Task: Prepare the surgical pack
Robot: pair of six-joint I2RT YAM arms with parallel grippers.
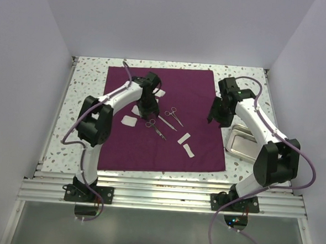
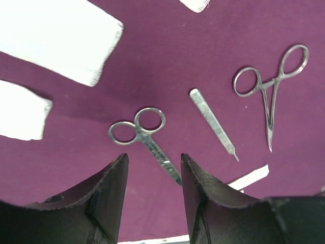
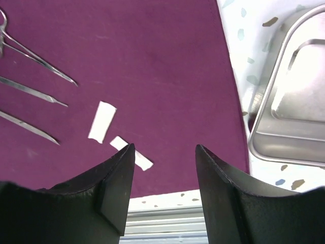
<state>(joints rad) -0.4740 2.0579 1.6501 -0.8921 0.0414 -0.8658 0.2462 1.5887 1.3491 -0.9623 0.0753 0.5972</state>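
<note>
The plum-purple cloth lies flat on the table. On it lie small scissors, a flat steel handle and ring-handled forceps, with white gauze pads around them. My left gripper is open just above the scissors, whose blade runs between my fingers; the handle and forceps lie to the right. My right gripper is open and empty over the cloth's right part. The steel tray sits off the cloth's right edge and is empty.
Two gauze strips lie near the cloth's front right, also in the right wrist view. Large gauze pads lie left of the scissors. The tray's rim is close to my right finger. White walls enclose the speckled table.
</note>
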